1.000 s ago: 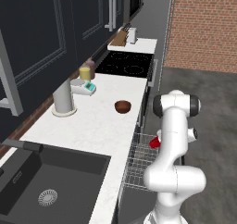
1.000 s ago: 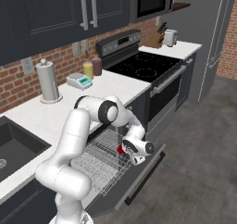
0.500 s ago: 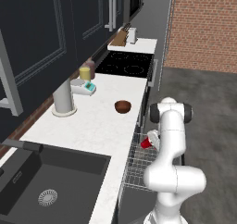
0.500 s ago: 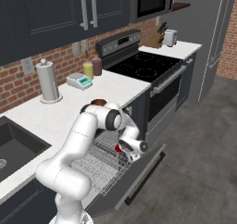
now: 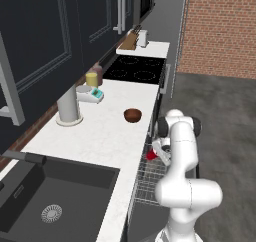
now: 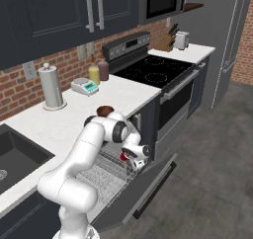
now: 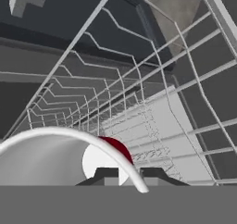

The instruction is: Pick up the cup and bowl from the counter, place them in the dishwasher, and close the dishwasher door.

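My gripper (image 5: 157, 153) (image 6: 130, 160) (image 7: 124, 174) is shut on the red cup (image 5: 151, 155) (image 6: 124, 157), holding it low over the dishwasher's pulled-out grey wire rack (image 5: 150, 182) (image 6: 105, 172) (image 7: 152, 126). In the hand view the cup (image 7: 55, 159) lies tilted, its white inside and rim right at my fingertips. The dark reddish-brown bowl (image 5: 132, 115) (image 6: 105, 109) sits on the white counter (image 5: 100, 136) (image 6: 64, 125), near its front edge just above the rack. The dishwasher door (image 6: 148, 193) hangs open and flat below the rack.
On the counter stand a tall grey cylinder (image 5: 67, 104), a yellow jar (image 5: 91, 79) and a small scale (image 5: 91, 94). The sink (image 5: 50, 196) is to the left, the black stove (image 5: 136, 69) beyond the counter. Open grey floor (image 6: 212, 174) lies to the right.
The arm has drawn in toward the counter and carried the cup from over the rack's outer edge further in over the rack. The bowl has stayed put.
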You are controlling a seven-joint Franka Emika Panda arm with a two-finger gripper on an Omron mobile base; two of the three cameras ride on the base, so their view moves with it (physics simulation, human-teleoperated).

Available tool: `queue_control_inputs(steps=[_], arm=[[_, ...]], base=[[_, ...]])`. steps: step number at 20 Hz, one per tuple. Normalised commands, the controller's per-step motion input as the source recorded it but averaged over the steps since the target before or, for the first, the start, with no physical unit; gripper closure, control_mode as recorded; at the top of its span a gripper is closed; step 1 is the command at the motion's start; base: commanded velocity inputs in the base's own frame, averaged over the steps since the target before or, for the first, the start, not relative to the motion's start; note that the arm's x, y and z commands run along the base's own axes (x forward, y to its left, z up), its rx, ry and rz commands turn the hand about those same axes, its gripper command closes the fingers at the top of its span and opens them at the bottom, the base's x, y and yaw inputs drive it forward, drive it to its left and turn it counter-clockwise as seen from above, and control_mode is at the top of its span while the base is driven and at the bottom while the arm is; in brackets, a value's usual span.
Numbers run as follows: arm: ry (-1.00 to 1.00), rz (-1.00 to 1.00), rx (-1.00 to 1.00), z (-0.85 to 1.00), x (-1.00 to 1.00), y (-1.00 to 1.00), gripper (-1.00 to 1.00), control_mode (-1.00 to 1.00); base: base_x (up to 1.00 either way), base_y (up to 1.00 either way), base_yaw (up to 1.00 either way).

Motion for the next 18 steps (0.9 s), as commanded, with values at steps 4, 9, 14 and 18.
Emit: queue_control_inputs(steps=[4,9,14,18], arm=[[0.12,0.0,0.0,-0.52,0.33,0.0,1.0,-1.0],[0.09,0.0,0.0,-0.46,0.08,0.0,-1.0,-1.0],[0.01,-0.01,0.0,-0.11,-0.23,-0.13,-1.0,-1.0],[0.0,-0.01,0.03,0.0,-0.43,-0.44,-1.0,-1.0]], base=[[0.0,0.0,0.0],[0.0,0.0,0.0],[0.0,0.0,0.0],[0.0,0.0,0.0]])
